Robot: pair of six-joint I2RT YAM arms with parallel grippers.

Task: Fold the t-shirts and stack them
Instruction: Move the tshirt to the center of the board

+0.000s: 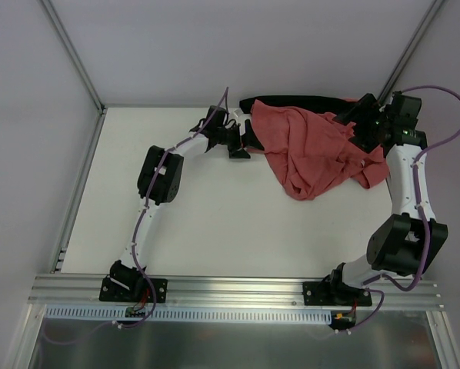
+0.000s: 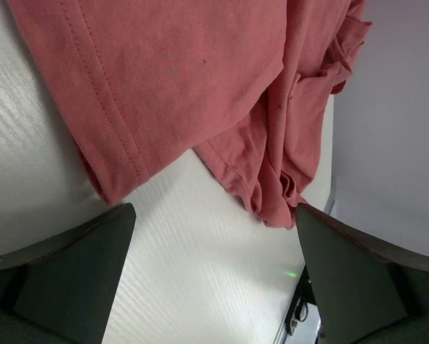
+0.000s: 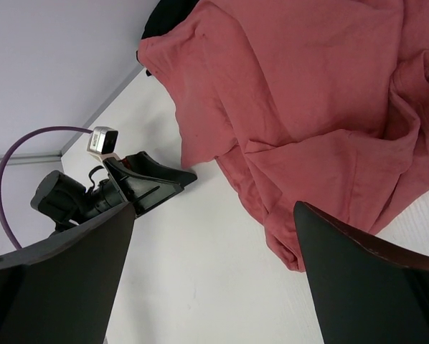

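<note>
On the white surface, far right, the salmon-red t-shirts lie in one crumpled heap, so I fear a pinch would snag several layers at once, with my left fingers wide open beside its left hem and my right fingers open over its right side.

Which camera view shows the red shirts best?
The top view: nearly the whole crumpled heap of shirts shows there, with its outline on the table. The left wrist view shows only a hemmed edge and folds; the right wrist view shows more, but cut off.
</note>
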